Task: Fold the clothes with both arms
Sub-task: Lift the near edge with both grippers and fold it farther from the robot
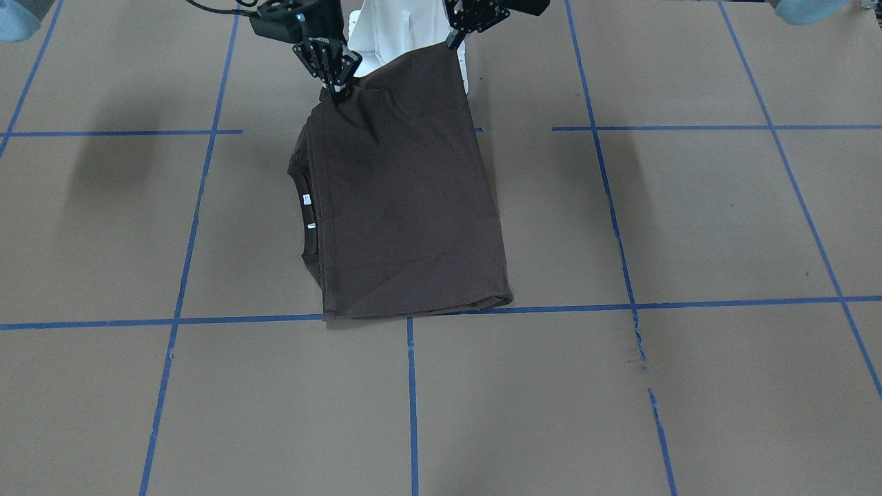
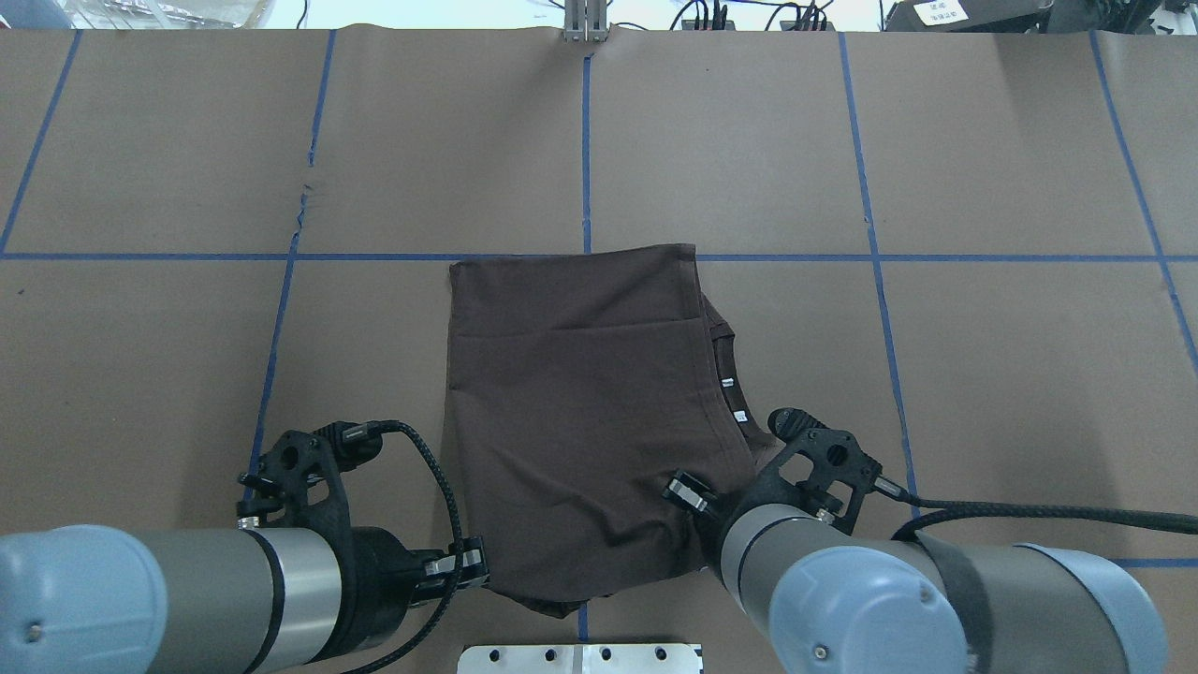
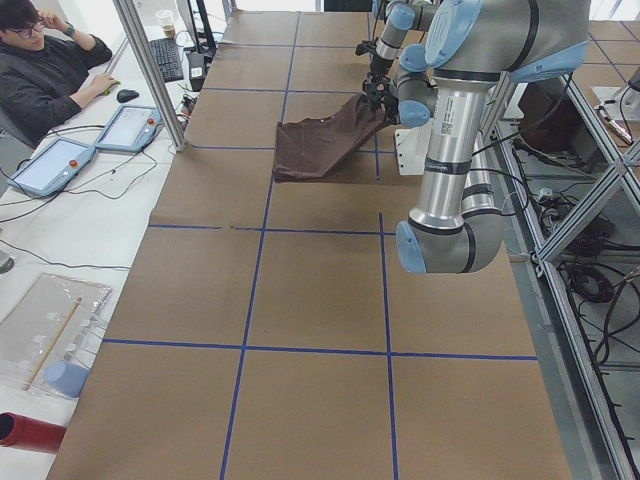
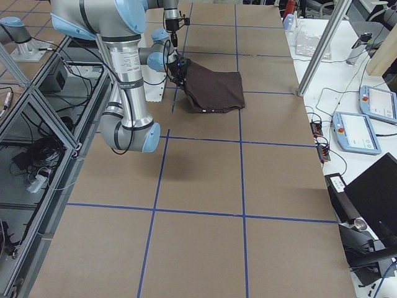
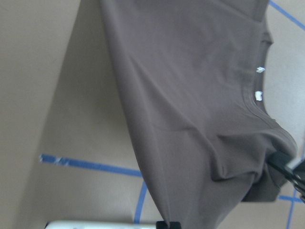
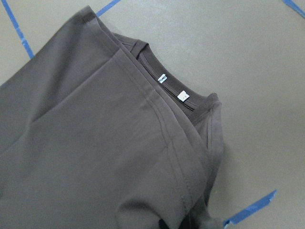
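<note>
One dark brown T-shirt (image 1: 406, 207) is seen folded at the middle of the bench's (image 1: 689, 220) robot-side edge, that end lifted. The right tool (image 1: 337, 93) is clamped on one corner. The left tool (image 1: 453, 41) appears clamped on the other. Two white tags (image 1: 306, 200) are exposed.

Shows a brown tabletop (image 2: 1011, 140) gridded with blue tape (image 2: 586, 159) (scuffed along one line). Finds a person (image 3: 45, 80) seated alongside, by two grey tablets (image 3: 50, 165), a keyboard (image 3: 165, 58) and a mouse (image 3: 126, 96).
</note>
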`<action>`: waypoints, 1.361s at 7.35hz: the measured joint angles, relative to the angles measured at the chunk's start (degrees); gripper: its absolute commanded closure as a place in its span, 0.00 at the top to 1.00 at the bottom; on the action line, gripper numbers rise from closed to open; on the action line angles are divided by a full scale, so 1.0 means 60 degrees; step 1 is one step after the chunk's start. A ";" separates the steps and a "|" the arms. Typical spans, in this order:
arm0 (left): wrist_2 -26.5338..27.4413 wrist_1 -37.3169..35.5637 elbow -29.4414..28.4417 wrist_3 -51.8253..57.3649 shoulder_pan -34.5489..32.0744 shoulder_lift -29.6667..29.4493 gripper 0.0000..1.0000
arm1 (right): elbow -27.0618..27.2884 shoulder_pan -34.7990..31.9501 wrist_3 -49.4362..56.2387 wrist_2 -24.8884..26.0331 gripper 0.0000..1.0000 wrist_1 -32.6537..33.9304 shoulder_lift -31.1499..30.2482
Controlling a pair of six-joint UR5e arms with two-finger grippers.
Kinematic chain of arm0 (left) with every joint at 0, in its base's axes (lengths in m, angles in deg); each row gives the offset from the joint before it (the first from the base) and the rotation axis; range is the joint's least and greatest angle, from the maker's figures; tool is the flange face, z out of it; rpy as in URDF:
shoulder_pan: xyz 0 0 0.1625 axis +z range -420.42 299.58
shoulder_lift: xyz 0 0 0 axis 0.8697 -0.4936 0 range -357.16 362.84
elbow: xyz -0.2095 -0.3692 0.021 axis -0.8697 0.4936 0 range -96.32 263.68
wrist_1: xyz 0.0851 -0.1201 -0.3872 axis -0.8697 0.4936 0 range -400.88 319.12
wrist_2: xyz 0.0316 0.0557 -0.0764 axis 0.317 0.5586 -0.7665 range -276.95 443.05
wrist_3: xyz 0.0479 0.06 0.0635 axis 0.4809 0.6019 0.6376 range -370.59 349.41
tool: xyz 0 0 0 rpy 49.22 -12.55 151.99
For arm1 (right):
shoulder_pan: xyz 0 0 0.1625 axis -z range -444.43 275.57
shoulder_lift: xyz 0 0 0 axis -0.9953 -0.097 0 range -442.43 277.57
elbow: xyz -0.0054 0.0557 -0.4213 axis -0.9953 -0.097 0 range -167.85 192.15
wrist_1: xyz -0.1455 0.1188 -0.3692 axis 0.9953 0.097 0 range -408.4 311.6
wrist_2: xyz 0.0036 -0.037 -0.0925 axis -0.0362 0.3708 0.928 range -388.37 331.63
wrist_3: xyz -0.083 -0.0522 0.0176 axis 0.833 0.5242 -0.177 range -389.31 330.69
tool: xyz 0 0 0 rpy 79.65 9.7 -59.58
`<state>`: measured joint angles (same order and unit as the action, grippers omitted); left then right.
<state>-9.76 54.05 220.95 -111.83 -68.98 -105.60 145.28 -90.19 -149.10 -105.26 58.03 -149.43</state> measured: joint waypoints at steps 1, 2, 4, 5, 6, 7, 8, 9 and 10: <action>-0.0172 -0.0459 0.0341 0.0018 -0.0016 -0.0028 0.00 | 0.0375 0.0122 -0.0076 -0.0010 0.00 0.0438 0.0094; -0.0246 -0.0649 0.0314 0.0109 -0.0095 -0.0083 0.00 | 0.0208 0.0139 -0.0081 -0.0005 0.00 0.0572 0.0256; -0.0286 -0.0731 -0.0511 0.0716 -0.0688 -0.0502 0.00 | -0.0703 -0.0308 0.0139 -0.0024 0.00 0.0431 0.0700; -0.0323 -0.0722 -0.1138 0.1235 -0.1203 -0.0796 0.00 | -0.1152 -0.0744 0.0408 -0.0110 0.00 0.0155 0.0854; -0.0359 -0.0699 -0.1688 0.1784 -0.1763 -0.1051 0.00 | -0.1639 -0.1271 0.0716 -0.0360 0.00 -0.0186 0.1008; -0.0377 -0.0666 -0.2135 0.2265 -0.2281 -0.1226 0.00 | -0.2122 -0.1740 0.0961 -0.0647 0.00 -0.0611 0.1113; -0.0389 -0.0585 -0.2601 0.2717 -0.2771 -0.1392 0.00 | -0.2710 -0.2130 0.1118 -0.0817 0.00 -0.1148 0.1167; -0.0394 -0.0324 -0.3155 0.3034 -0.3192 -0.1532 0.00 | -0.3357 -0.2427 0.1280 -0.0892 0.00 -0.1660 0.1281; -0.0396 0.0111 -0.3808 0.3210 -0.3498 -0.1629 0.00 | -0.4074 -0.2671 0.1445 -0.0945 0.00 -0.1998 0.1574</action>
<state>-12.13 54.71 198.10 -92.57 -89.96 -115.38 120.83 -106.21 -140.43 -110.93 46.04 -139.99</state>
